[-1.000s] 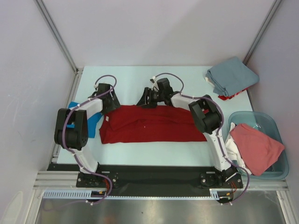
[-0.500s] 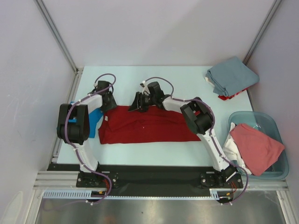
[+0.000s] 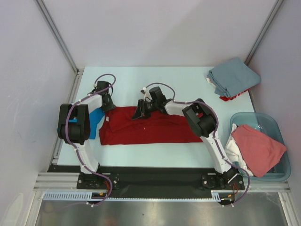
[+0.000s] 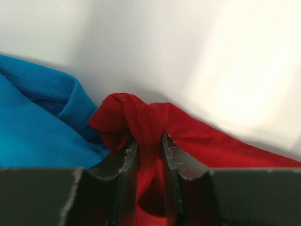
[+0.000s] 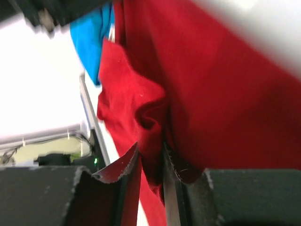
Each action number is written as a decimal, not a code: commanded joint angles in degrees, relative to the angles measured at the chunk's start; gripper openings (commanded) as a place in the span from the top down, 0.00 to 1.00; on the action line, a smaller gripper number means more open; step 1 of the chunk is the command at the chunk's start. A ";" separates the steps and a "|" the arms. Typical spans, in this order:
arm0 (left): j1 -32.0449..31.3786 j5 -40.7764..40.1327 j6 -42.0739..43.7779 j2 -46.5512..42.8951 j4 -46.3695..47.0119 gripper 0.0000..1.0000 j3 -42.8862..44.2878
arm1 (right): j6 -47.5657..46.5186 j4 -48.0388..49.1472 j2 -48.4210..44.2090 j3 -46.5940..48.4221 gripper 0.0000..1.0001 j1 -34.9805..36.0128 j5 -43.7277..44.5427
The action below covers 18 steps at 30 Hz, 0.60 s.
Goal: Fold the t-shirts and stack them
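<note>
A crimson red t-shirt lies spread widthwise across the table's middle, folded into a long band. A bright blue t-shirt peeks out at its left end. My left gripper is at the red shirt's far left corner, shut on a bunched fold of red cloth, the gripper just right of the blue shirt. My right gripper is on the red shirt, in from the far edge and left of the middle. In the right wrist view the gripper pinches a ridge of the red shirt, with the blue shirt beyond.
A folded grey-blue shirt tops a small stack at the back right corner. A teal plastic bin at the near right holds a salmon-pink shirt and a white one. Metal frame rails border the table.
Both grippers have closed onto the red shirt. The right gripper moved in from the far edge and slightly left; the left gripper stayed at the far left corner.
</note>
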 commanded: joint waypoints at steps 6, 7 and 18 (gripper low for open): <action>1.40 0.29 1.27 1.44 0.87 0.78 0.99 | -2.66 4.13 -13.48 -13.73 0.71 1.27 -4.19; 1.40 0.47 1.35 1.53 0.96 0.78 0.99 | -2.84 4.48 -14.11 -14.79 0.69 1.35 -4.36; 2.19 1.17 1.35 1.18 1.31 0.84 0.64 | -6.97 2.20 -22.28 -28.23 0.67 4.25 -4.98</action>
